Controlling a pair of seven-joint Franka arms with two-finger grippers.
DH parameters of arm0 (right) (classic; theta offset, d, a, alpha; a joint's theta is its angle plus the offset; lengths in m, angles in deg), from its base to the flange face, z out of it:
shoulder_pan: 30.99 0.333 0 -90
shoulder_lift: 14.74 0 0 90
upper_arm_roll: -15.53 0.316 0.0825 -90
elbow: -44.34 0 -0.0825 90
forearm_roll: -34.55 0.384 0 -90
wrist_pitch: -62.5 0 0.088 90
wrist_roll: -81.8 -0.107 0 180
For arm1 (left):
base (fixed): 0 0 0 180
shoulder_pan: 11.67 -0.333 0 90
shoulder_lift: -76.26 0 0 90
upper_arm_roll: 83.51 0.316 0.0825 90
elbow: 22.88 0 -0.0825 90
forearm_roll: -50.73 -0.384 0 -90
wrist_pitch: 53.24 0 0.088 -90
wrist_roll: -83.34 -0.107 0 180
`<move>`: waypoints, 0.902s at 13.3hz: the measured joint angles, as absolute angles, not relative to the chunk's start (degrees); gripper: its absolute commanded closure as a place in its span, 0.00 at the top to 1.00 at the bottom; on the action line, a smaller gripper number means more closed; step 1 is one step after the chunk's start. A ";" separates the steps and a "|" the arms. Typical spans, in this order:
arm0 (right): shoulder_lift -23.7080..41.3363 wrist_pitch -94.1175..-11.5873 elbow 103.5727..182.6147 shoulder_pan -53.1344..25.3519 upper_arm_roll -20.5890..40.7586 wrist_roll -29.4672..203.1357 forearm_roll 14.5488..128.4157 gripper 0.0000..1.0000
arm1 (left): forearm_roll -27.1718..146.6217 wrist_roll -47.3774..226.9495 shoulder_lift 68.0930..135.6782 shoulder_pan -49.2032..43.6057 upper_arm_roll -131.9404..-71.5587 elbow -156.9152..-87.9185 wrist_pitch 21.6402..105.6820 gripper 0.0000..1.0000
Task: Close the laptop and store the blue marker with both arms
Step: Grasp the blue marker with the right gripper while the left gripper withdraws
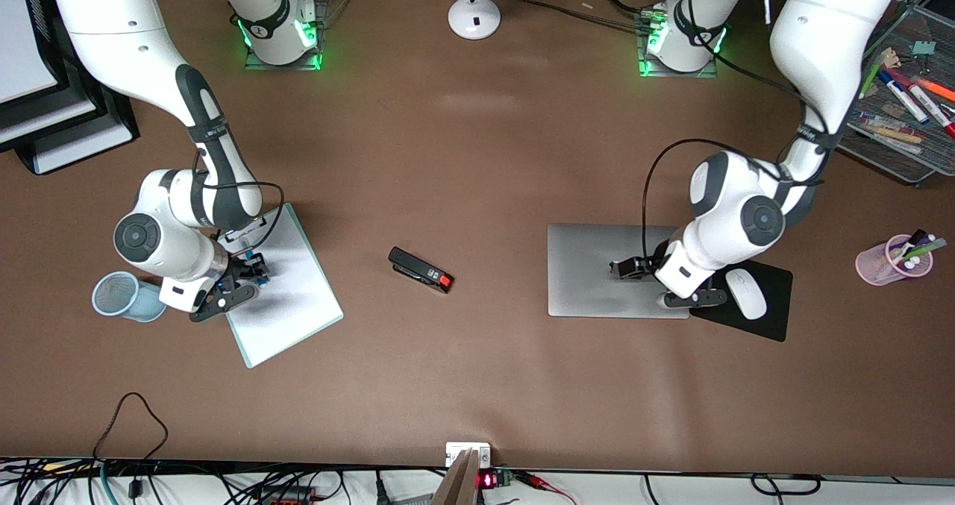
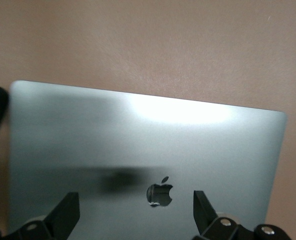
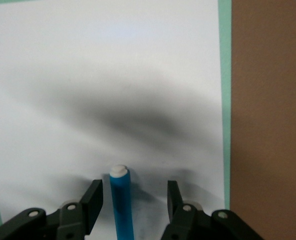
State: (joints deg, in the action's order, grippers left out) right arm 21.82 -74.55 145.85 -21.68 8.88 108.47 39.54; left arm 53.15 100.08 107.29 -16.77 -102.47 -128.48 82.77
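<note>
White board (image 1: 287, 289) with green edge lies nearest the camera; blue marker (image 3: 121, 202) lies on it, between the right gripper (image 3: 132, 200) jaws, which are open, not touching. Laptop (image 2: 142, 165) closed flat; left gripper (image 2: 135, 212) open just over its lid.
</note>
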 measured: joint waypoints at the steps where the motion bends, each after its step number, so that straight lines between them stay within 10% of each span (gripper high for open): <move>1: 21.83 -74.55 145.62 -21.67 8.96 108.47 39.54 0.60 | 53.15 100.08 106.15 -17.29 -102.41 -127.58 79.91 1.00; 12: 23.42 -74.53 145.38 -21.40 9.33 108.52 39.57 0.41 | 44.38 100.06 97.39 -19.70 -100.59 -110.24 49.92 1.00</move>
